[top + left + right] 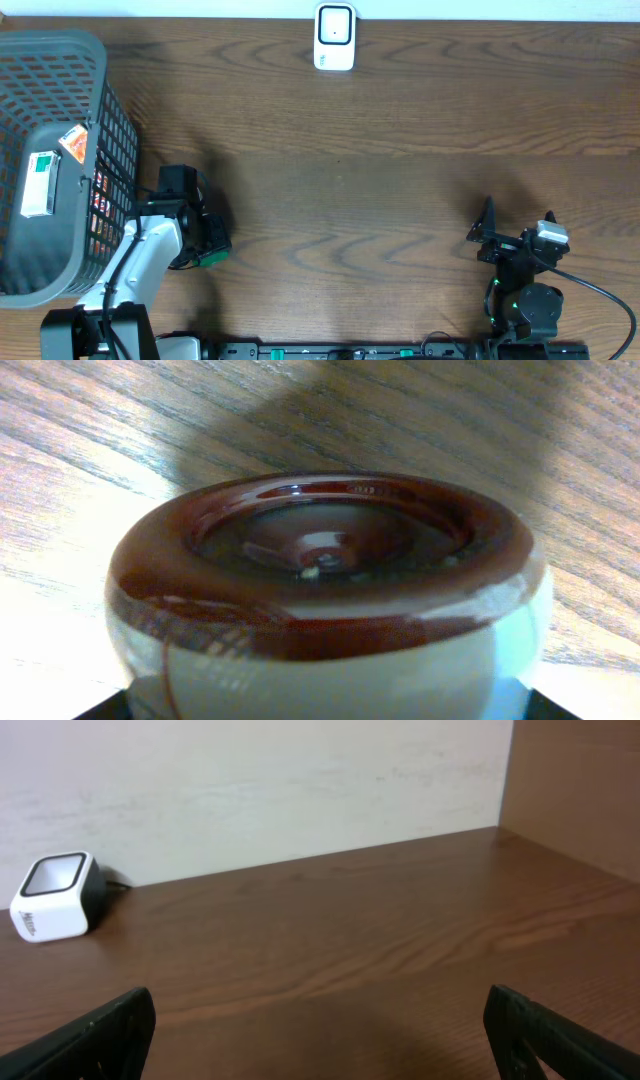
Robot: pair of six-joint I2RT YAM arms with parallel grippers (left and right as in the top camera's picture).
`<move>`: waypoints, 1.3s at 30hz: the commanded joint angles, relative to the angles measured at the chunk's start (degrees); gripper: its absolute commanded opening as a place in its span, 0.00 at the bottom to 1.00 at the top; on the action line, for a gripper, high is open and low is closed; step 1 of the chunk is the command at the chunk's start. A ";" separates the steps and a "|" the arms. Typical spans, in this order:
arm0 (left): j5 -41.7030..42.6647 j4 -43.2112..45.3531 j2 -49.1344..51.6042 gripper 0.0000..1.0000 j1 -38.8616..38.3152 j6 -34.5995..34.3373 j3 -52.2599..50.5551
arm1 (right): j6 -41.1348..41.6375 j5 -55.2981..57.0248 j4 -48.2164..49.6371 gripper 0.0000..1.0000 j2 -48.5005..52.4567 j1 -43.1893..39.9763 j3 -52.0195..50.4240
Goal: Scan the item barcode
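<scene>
**Round tub at the left gripper, well apart from the scanner (335, 38)**

The wooden table (400, 200) fills the overhead view, and the white scanner stands at its far edge, about midway along. The grey mesh basket (60, 60) sits far to the left of the scanner, reaching from the far edge toward the robot's side. Inside it lie a white box with a green label (38, 185), an orange packet (73, 143) and a red-printed pack (98, 200) against the mesh wall.

The left arm (140, 265) reaches out beside the basket, to the left of the scanner and much nearer the robot. The right arm (525, 280) rests to the right of the scanner, also on the near side.

The round tub (320, 560) fills the left wrist view. It has a glossy dark reddish-brown recessed end and a pale body. It sits between the fingers of the left gripper (203, 243), well apart from the scanner. Only the dark corners of the fingers show, but the jaws are closed on the tub.

The right gripper (318, 1010) is spread wide with nothing between its fingers. It faces the table's far edge across bare wood, with the scanner off to the left.
</scene>
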 commanded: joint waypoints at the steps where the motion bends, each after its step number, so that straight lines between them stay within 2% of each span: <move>1: -0.20 0.33 0.39 0.58 0.07 -1.01 -0.17 | -0.37 -0.07 -0.20 0.99 -0.04 -0.26 -0.07; 5: 1.49 1.16 0.35 0.57 0.07 -1.20 0.04 | -0.37 -0.07 -0.20 0.99 -0.04 -0.26 -0.07; 13: 12.33 9.29 0.26 0.57 -1.33 -4.04 1.20 | -0.37 -0.07 -0.20 0.99 -0.04 -0.26 -0.07; 29: 10.01 27.98 1.73 0.59 -22.53 -13.68 1.42 | -0.37 -0.07 -0.20 0.99 -0.04 -0.26 -0.07; 39: 10.03 40.44 15.23 0.63 -32.48 -18.12 1.46 | -0.35 -0.07 -0.20 0.99 -0.04 -0.26 -0.07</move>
